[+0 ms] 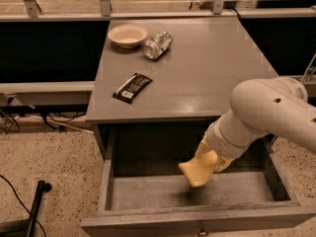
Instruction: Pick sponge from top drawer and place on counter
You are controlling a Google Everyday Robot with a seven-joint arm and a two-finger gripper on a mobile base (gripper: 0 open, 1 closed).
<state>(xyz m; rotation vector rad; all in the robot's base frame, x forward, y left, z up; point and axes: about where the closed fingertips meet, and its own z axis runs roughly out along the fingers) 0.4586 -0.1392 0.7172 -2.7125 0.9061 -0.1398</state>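
The sponge (196,172), a pale yellow soft pad with a wavy lower edge, is held tilted above the floor of the open top drawer (143,194), where its shadow is cast. It is clamped at its upper end by the gripper (211,157), positioned below the front edge of the counter (207,68).
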